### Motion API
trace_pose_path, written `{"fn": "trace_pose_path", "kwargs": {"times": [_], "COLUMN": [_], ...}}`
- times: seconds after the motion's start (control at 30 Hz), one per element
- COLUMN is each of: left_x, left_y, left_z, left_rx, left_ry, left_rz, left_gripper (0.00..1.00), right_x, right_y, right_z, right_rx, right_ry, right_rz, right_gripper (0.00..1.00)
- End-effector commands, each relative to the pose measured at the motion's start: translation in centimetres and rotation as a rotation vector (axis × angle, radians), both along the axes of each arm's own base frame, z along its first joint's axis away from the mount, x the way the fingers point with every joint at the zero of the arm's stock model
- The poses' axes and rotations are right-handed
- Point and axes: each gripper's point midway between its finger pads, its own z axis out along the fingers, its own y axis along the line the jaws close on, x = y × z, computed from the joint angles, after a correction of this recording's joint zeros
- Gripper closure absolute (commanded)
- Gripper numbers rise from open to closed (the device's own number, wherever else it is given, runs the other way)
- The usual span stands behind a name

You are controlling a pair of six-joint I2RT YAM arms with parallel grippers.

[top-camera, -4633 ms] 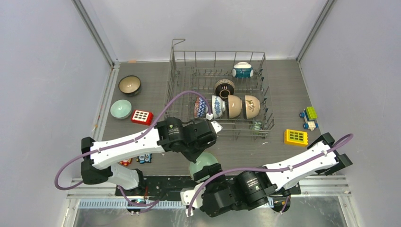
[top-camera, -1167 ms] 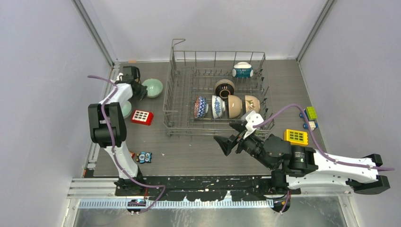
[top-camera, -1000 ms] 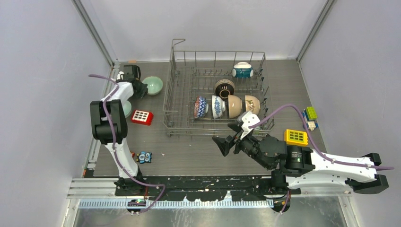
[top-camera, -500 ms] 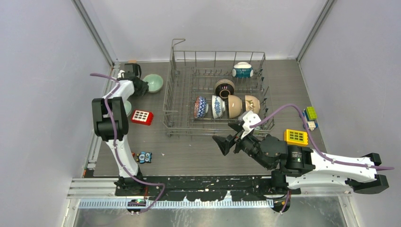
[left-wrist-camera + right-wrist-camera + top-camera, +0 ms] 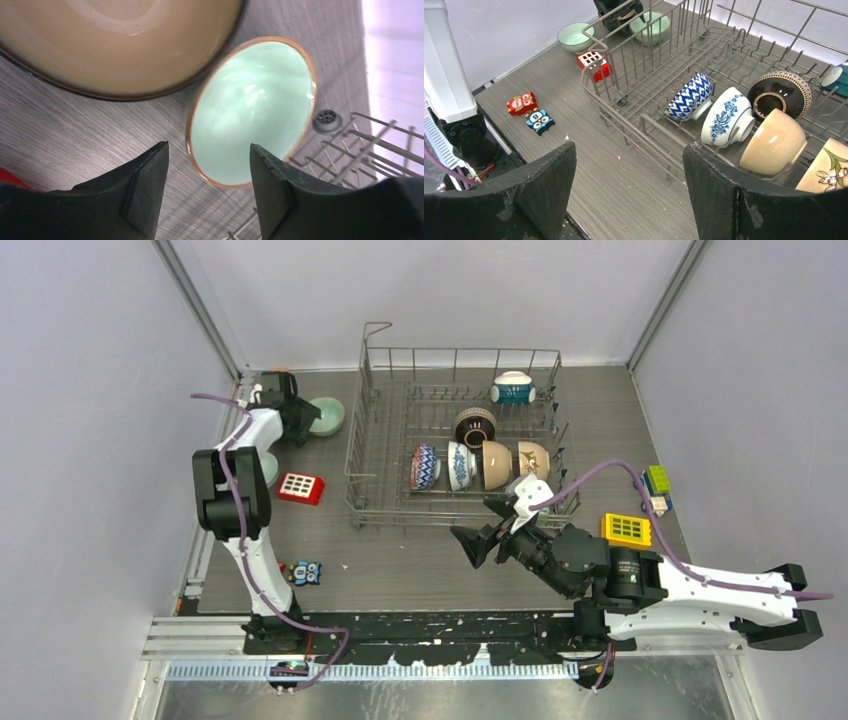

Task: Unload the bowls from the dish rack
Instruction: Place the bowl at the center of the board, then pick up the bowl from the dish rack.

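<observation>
The left gripper (image 5: 207, 150) is hovering at the far left corner of the table (image 5: 420, 560), fingers parted and released, gripping nothing. Below it the pale green bowl (image 5: 252, 107) is sitting upright on the surface, just beside a dark-rimmed tan bowl (image 5: 115, 35) and the dish rack (image 5: 356, 455). The right gripper (image 5: 629, 150) is gaping empty at the rack's near edge — six more bowls (image 5: 463, 466) are resting inside.

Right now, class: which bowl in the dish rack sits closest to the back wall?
The teal-and-white bowl, alone at the dish rack's far end; the other five sit further forward.
</observation>
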Motion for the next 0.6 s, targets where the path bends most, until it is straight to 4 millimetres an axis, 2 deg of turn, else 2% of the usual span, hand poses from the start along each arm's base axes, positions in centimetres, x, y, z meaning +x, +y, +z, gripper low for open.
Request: {"fn": "trace_pose_path", "kwargs": {"times": [0.0, 0.13, 0.3, 0.4, 0.53, 0.57], "left_x": [0.8, -1.0, -4.7, -7.6, -12.1, -12.8], "left_y": [-0.6, -0.9, -1.4, -2.5, -5.1, -5.8], "left_z": [8.4, 13.3, 18.7, 20.6, 22.0, 21.9], "left_rx": [0.000, 0.008, 0.071, 0.145, 0.260, 0.272], "left_ry": [-0.190, -0.273, -0.356, -0.374, -0.399, -0.400], "left_rz": [-0.049, -0.061, -0.121, -0.197, -0.307, -0.336], "left_gripper": [0.36, 0.28, 0.19, 0.15, 0.11, 0.11], "right_x": [0.2, 0.3, 0.7, 0.7, 0.6, 0.6], "right_y": [-0.7, -0.8, -1.1, 0.0, 2.3, 2.7], "right_z": [2.1, 2.3, 3.2, 3.1, 2.4, 2.4], "right_rx": [0.070, 0.056, 0.045, 0.032, 0.025, 0.031], "right_ry": [-0.011, -0.028, -0.066, -0.061, -0.031, -0.026], "right_rz": [-0.023, -0.024, -0.040, -0.027, -0.004, -0.004], "right_gripper": [0.18, 0.18, 0.18, 0.18, 0.18, 0.18]}}
